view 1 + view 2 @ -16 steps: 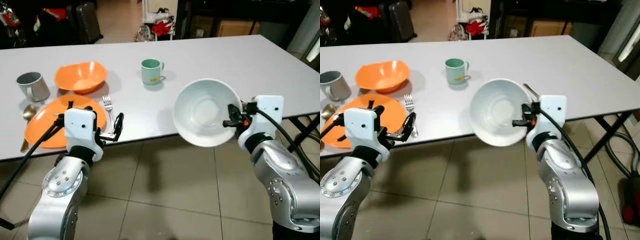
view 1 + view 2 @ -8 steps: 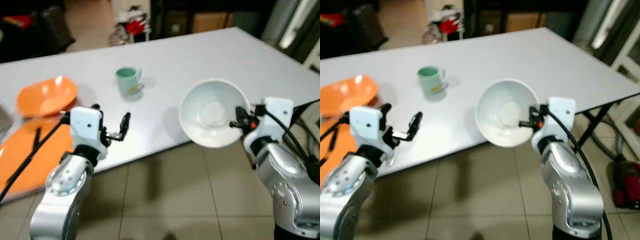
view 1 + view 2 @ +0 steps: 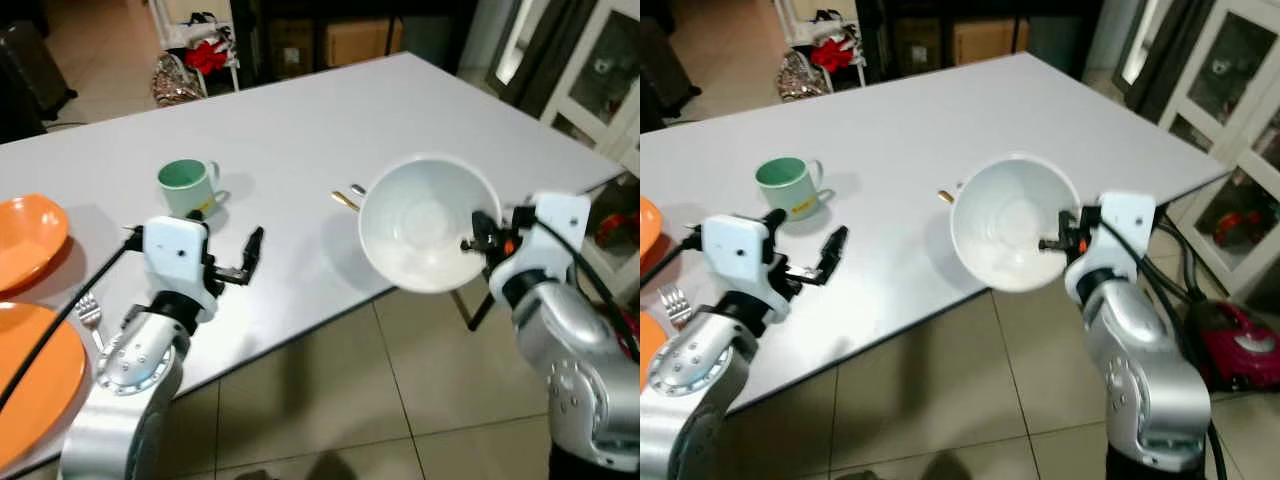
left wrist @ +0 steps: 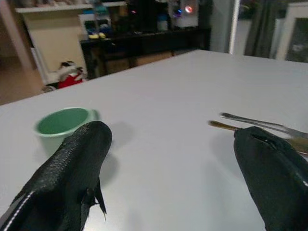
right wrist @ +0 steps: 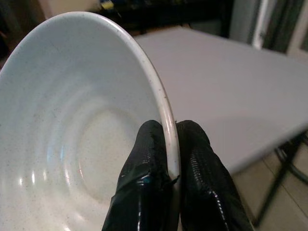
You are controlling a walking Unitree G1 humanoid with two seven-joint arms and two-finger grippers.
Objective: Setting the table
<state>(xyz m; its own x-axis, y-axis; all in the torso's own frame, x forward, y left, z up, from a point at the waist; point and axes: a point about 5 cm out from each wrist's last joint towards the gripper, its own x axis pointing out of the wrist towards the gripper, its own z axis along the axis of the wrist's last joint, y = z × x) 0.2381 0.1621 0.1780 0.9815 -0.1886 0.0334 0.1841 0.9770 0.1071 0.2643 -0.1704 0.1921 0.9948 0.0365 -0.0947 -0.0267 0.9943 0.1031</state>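
My right gripper [image 3: 478, 241] is shut on the rim of a white bowl [image 3: 420, 225]. It holds the bowl tilted, its opening towards me, over the near edge of the white table [image 3: 300, 110]. In the right wrist view the fingers [image 5: 147, 168] pinch the bowl rim [image 5: 166, 110] from both sides. My left gripper [image 3: 243, 262] stands open and holds nothing, well above the table near a green mug [image 3: 185, 186]. An orange plate [image 3: 30, 385], an orange bowl [image 3: 25, 240] and a fork [image 3: 88, 312] lie at the left. Gold and silver cutlery [image 4: 255, 126] lies behind the bowl.
The table's right corner ends near a glass-door cabinet [image 3: 600, 70]. Black table legs [image 3: 478, 305] stand under that corner, and a red vacuum [image 3: 1240, 345] sits on the tiled floor. Dark shelving and bags line the far wall.
The camera has swung to the right: the plate, orange bowl and mug slid left in view, and the table's right corner came in. The bowl stays in my right gripper.
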